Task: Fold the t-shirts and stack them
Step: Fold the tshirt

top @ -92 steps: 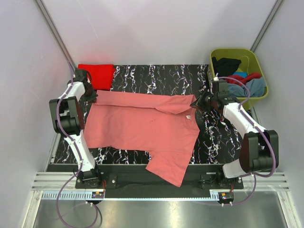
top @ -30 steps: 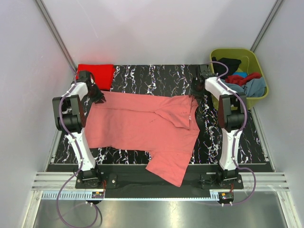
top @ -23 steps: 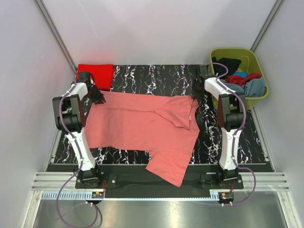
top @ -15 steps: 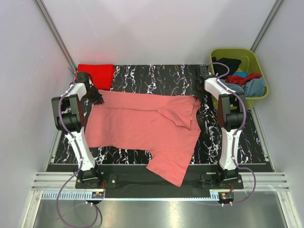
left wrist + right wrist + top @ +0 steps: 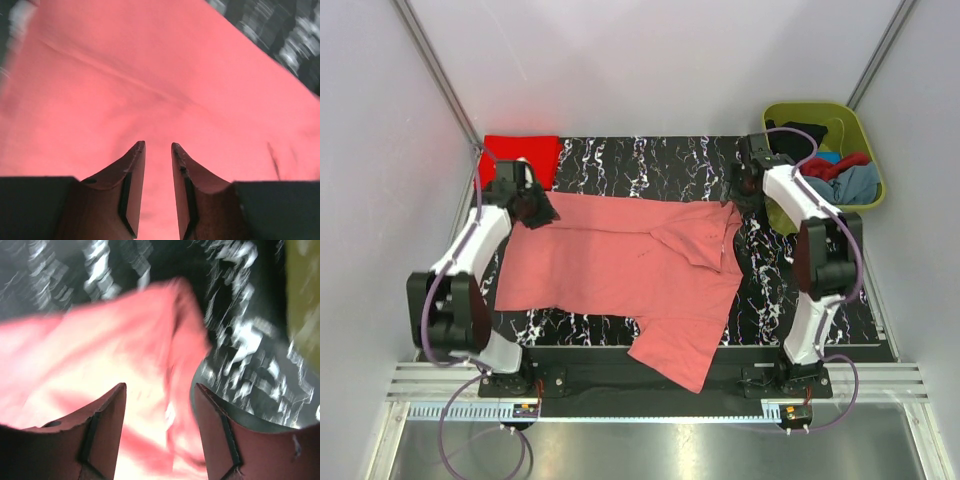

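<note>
A salmon pink t-shirt lies spread flat on the black marbled table, one sleeve hanging over the near edge. Its far right corner is folded back a little. My left gripper hovers over the shirt's far left corner. In the left wrist view its jaws stand slightly open, with only pink cloth below. My right gripper is at the far right corner. Its jaws are wide open above the shirt's edge, holding nothing. A folded bright red t-shirt lies at the back left.
An olive-green tub stands at the back right, off the table's corner, holding black, dark red and grey-blue t-shirts. White walls close in on both sides. Bare marbled surface shows to the right of the shirt.
The right gripper has opened and let go of the shirt's far right corner. The left arm has swung its elbow down and outward, its gripper staying over the far left corner and opening a little.
</note>
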